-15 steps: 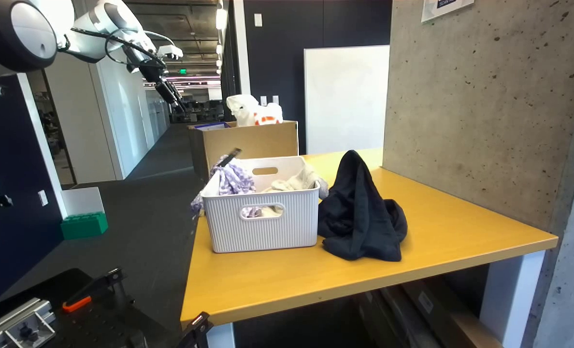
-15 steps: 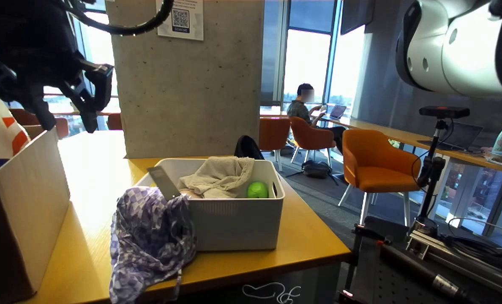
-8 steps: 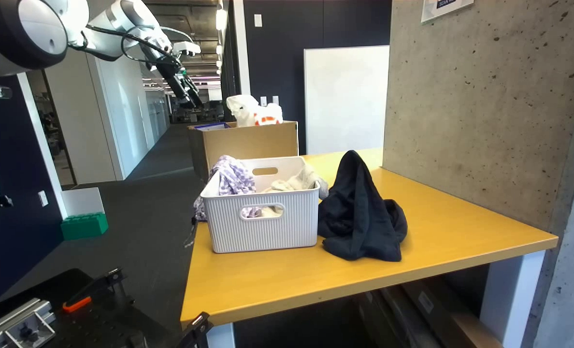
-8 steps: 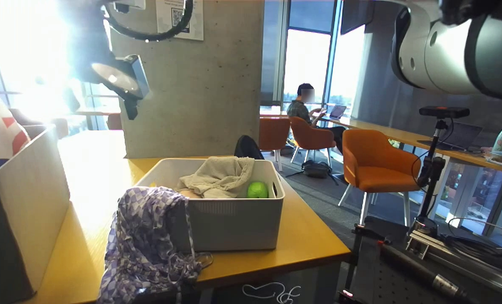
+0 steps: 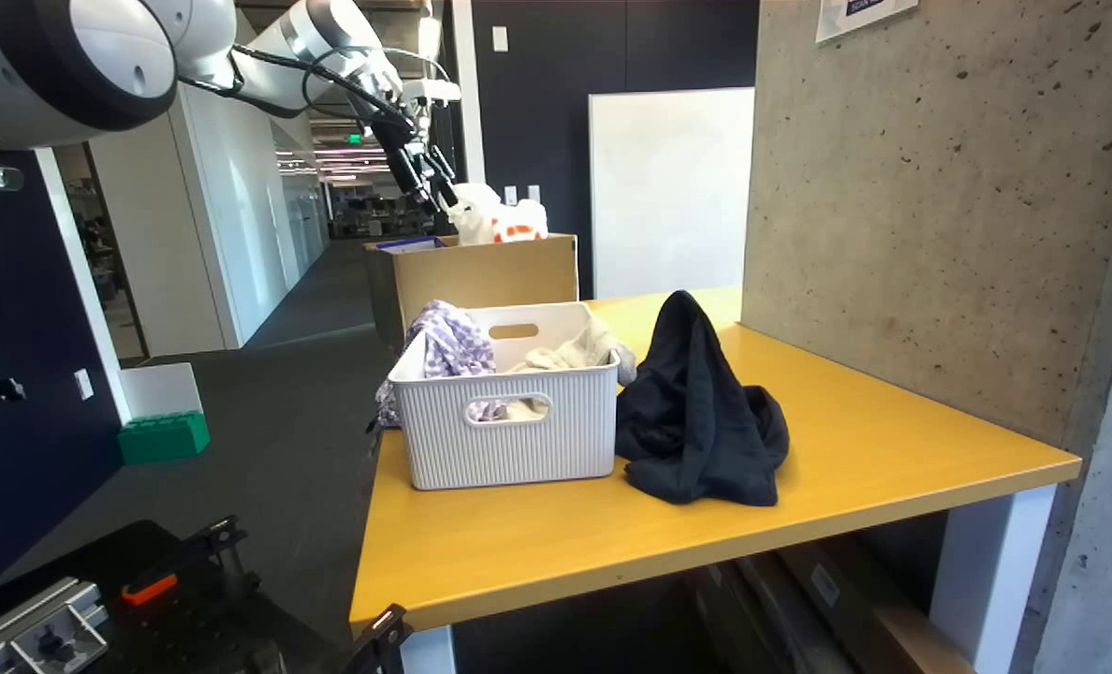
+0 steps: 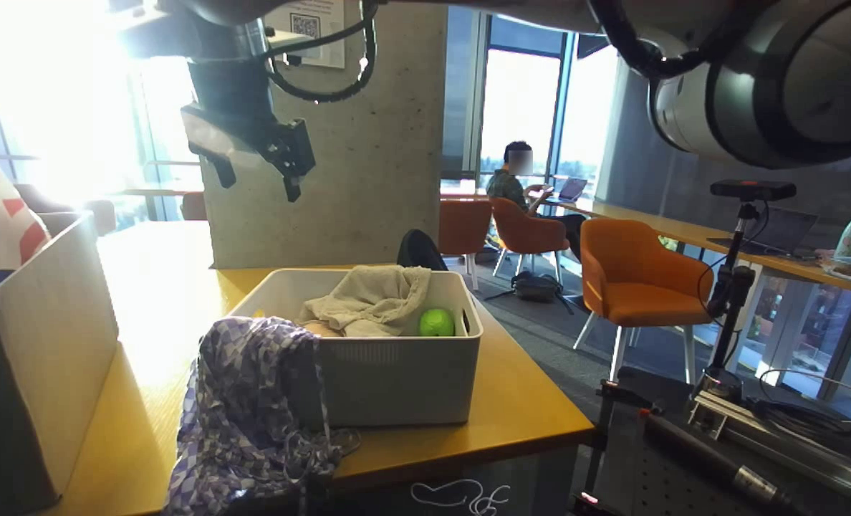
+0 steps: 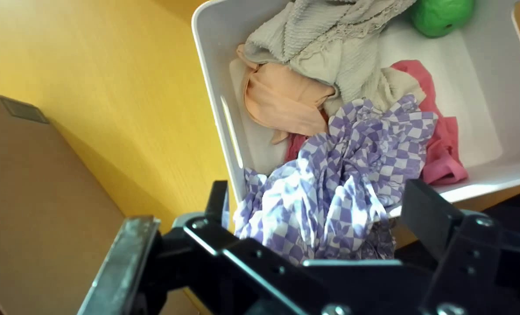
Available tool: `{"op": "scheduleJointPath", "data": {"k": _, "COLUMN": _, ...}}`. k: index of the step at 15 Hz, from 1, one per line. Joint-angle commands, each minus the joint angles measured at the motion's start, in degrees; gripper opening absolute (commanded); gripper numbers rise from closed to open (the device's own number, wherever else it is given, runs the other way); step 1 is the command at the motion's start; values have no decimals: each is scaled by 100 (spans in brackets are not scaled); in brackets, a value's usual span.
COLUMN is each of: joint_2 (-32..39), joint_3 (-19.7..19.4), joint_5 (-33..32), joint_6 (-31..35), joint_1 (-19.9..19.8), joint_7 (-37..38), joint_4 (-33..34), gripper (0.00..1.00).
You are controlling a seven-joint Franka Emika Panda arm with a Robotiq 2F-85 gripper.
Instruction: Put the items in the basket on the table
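Note:
A white ribbed basket [image 5: 509,454] stands on the yellow table in both exterior views [image 6: 404,390]. In the wrist view its rim [image 7: 205,74] shows from above. A purple-and-white checkered cloth [image 7: 365,148] lies partly inside and hangs over the rim, down past the table edge in an exterior view [image 6: 246,401]. Inside are a beige cloth [image 7: 330,39], a peach item [image 7: 286,98], a red-pink item [image 7: 444,144] and a green ball [image 7: 441,15]. A dark cloth [image 5: 696,412] is heaped beside the basket. My gripper [image 7: 319,188] is open and empty, above the basket's cloth-draped side [image 6: 261,183].
A cardboard box [image 6: 60,344] with a white bag [image 5: 495,215] stands close to the basket. A concrete pillar [image 5: 940,206] rises beside the table [image 5: 893,459]. A black cart [image 6: 676,459] with mounted parts stands near the table.
The arm has moved rightward in both exterior views. A flat dark piece at the basket's edge one second ago no longer shows. The checkered cloth's hanging end has shifted and spread.

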Motion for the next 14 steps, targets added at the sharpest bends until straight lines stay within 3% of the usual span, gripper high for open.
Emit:
{"op": "scheduleJointPath", "data": {"k": 1, "joint_2": 254, "joint_3": 145, "joint_5": 346, "joint_6": -65, "joint_1": -333, "joint_7": 196, "joint_4": 214, "gripper": 100}}
{"op": "scheduleJointPath", "data": {"k": 8, "joint_2": 735, "joint_3": 356, "joint_5": 909, "joint_6": 285, "joint_1": -846, "joint_7": 666, "joint_4": 198, "gripper": 100}}
{"op": "scheduleJointPath", "data": {"k": 14, "joint_2": 1191, "joint_3": 345, "joint_5": 934, "joint_6": 955, "joint_1": -1027, "joint_7": 919, "joint_4": 194, "gripper": 100}}
